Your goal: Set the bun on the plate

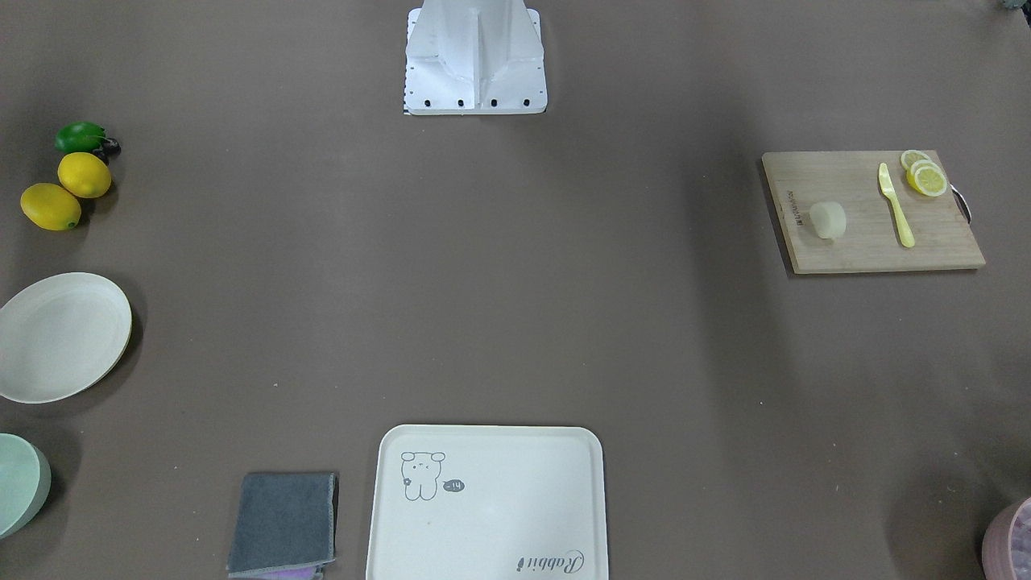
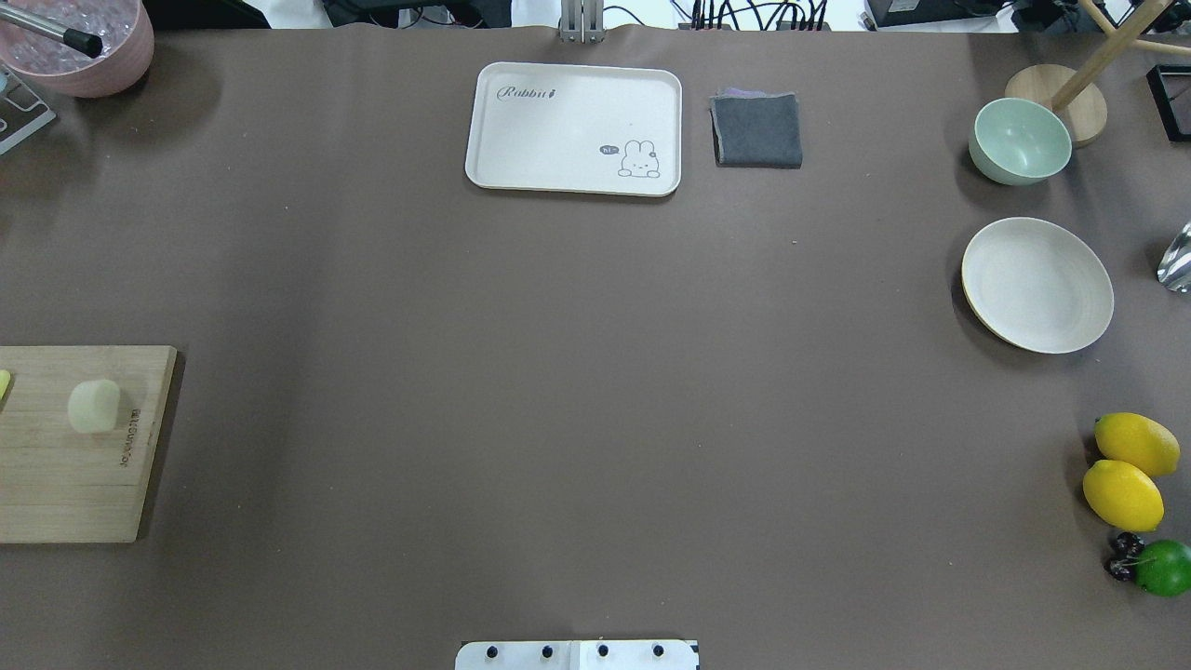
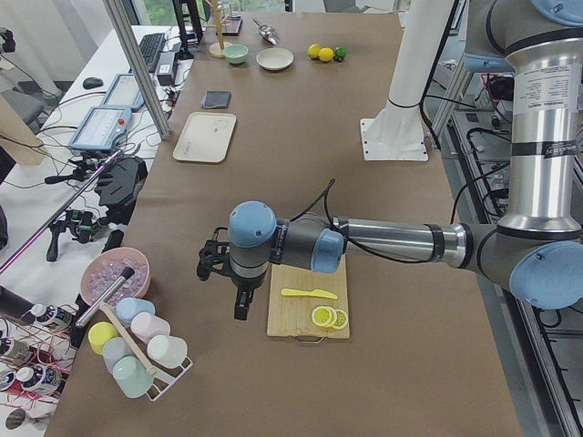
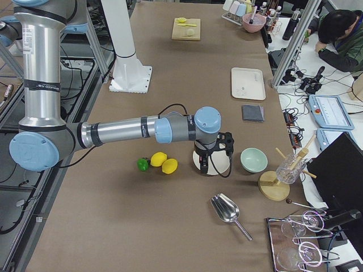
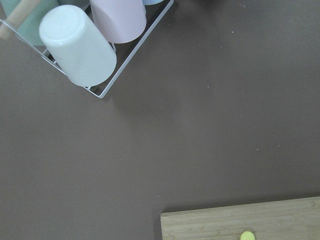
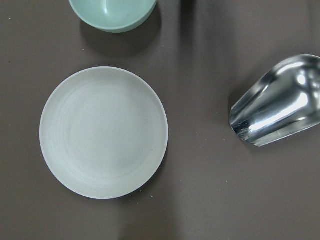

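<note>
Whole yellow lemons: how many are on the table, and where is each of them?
2. They lie side by side at the table's end on the robot's right: one lemon is nearer the plate, the other lemon is next to the green fruit. None seems hidden.

One bun [image 1: 828,220], one plate [image 1: 60,334], two lemons [image 1: 84,175], one tray [image 1: 499,515], one bowl [image 1: 18,483], one board [image 1: 854,242].

Matt plate [image 6: 104,132], glossy metal scoop [image 6: 280,102], wood-grain board [image 1: 870,234] w/ soft matt bun [image 1: 827,220], grey cloth towel [image 1: 283,524].
</note>
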